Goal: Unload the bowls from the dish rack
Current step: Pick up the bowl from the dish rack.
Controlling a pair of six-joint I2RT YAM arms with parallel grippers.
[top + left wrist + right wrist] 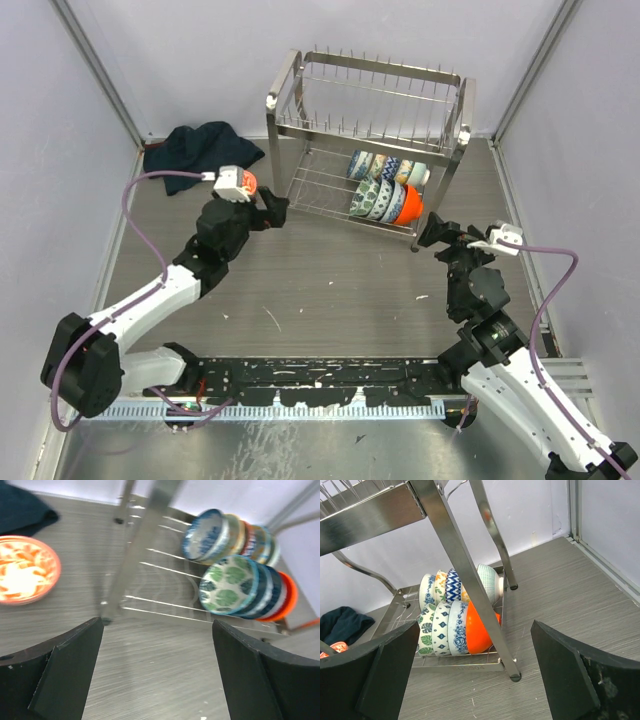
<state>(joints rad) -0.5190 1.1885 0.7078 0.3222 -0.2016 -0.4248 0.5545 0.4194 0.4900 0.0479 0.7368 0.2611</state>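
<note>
The silver wire dish rack stands at the back of the table. On its lower tier, two rows of bowls stand on edge. The front row ends in a bright orange bowl, and a green leaf-patterned bowl faces my left side. A pink-red patterned bowl sits upright on the table, left of the rack. My left gripper hangs open and empty over the table, near the rack's left front leg. My right gripper is open and empty, just right of the rack's front right leg.
A dark blue cloth lies bunched at the back left, beside the wall. Grey walls with metal corner posts close in the table on three sides. The rack's upper tier holds only upright prongs.
</note>
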